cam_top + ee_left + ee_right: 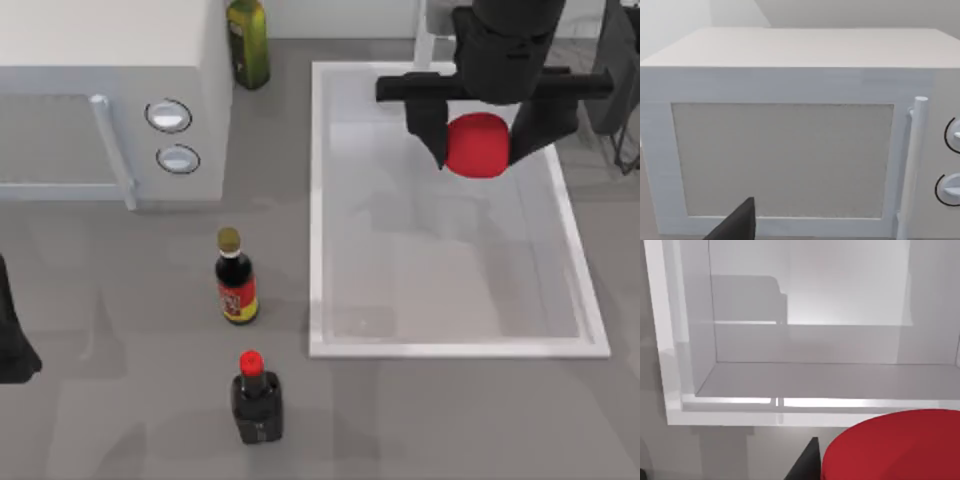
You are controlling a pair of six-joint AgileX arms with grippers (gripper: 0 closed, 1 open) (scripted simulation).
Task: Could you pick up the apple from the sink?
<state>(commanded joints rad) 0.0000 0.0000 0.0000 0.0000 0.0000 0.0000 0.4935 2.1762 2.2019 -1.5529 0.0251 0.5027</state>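
In the top view, the small bright-red rounded apple (477, 145) is being clamped between the two dark fingers of the right gripper (478, 140), which is being held over the far part of the large white rectangular sink (318, 200) with its raised rim and pale grey bottom. The fingers are being pressed against the apple's two sides, so the gripper is closed only as far as the fruit allows. Whether the apple is already clear of the basin floor cannot be told for certain from above; it is judged to be lifted or just being lifted. The left arm is being kept parked at the table's left edge, near the white box-shaped microwave (110, 100) with two round dials.

In the left wrist view, the white microwave (790, 140) door and handle are being faced, and a dark fingertip of the left gripper (737, 222) is being shown at the edge; its opening cannot be told.

In the right wrist view, the red apple (895, 445) is being held close under the camera, beside a dark finger, with the sink's white rim (670, 365) and walls lying beyond it. The grasp is judged done; what is left is raising the apple well clear of the sink.
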